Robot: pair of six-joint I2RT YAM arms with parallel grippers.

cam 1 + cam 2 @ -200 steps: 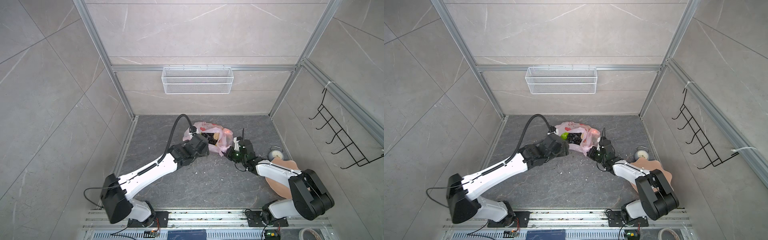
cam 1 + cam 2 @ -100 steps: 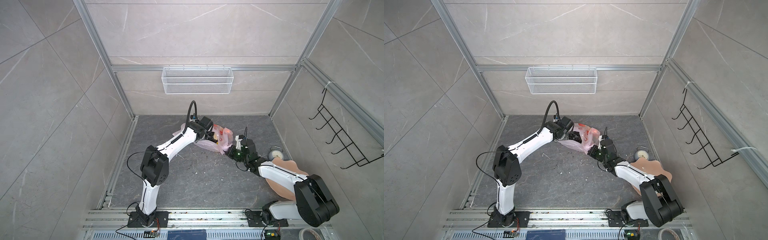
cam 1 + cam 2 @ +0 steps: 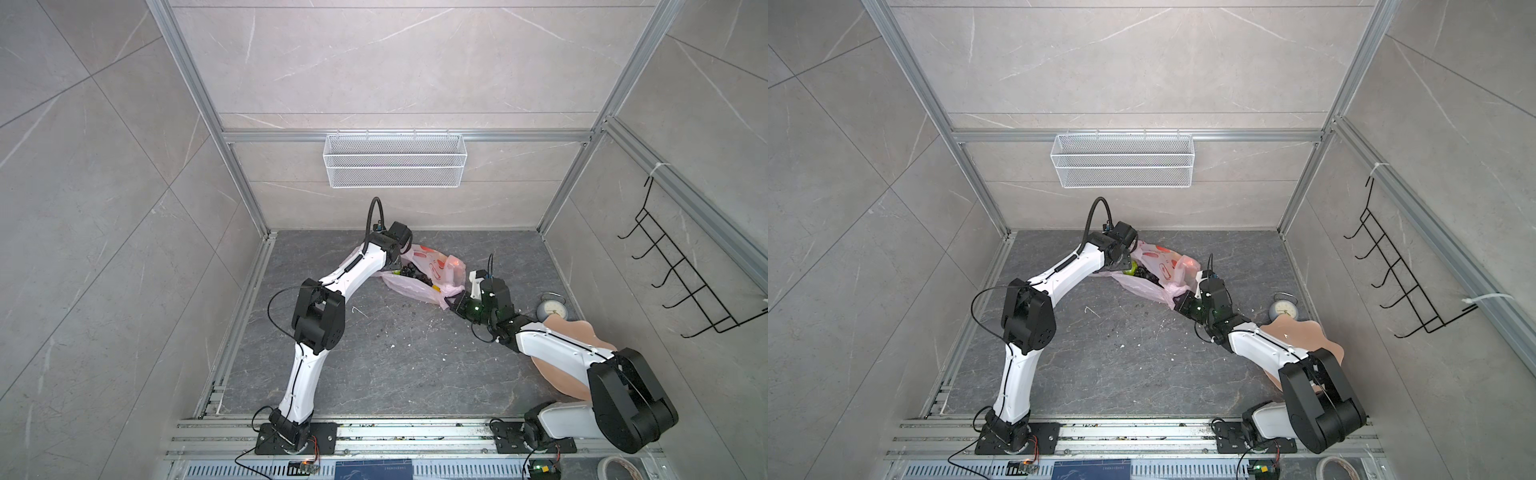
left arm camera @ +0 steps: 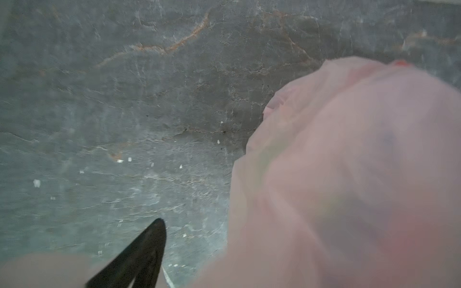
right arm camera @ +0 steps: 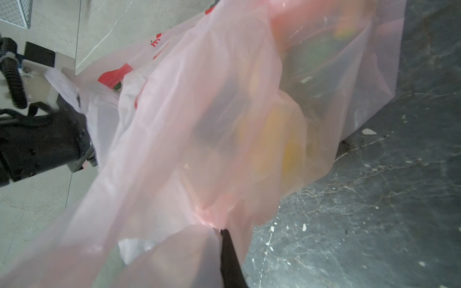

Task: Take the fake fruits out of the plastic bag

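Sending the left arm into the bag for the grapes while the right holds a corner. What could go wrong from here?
The right gripper pinches only a thin gathered fold of the plastic bag, which might slip or tear under a pull. Pink film fills much of the blurred left wrist view, so the left gripper could grab plastic instead of the grape bunch.

left arm (image 3: 351,269): elbow raised, forearm reaching forward | left gripper (image 3: 395,266): tipped down, one black finger (image 4: 144,249) showing, jaw spread hidden | right arm (image 3: 557,345): low, stretched forward and inward | right gripper (image 3: 452,300): clamped on plastic bag (image 3: 411,287) edge
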